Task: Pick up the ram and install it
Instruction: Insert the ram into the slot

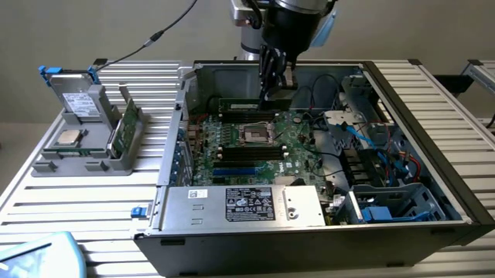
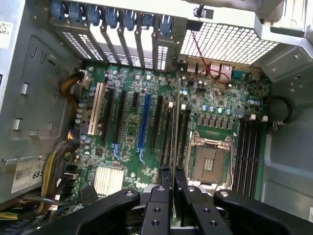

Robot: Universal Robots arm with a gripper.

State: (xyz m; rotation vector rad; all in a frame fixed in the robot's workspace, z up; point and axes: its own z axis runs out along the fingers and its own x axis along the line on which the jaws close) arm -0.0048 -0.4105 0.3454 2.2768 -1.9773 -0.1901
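Over mobo, tool pinches ram, edge-on in wrist cam.

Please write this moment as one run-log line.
gripper: shut on ram | ram: over motherboard slots beside CPU socket | seated: cannot tell

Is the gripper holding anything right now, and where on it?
Yes: the gripper holds the ram, pinched across its flat faces at the upper long edge.
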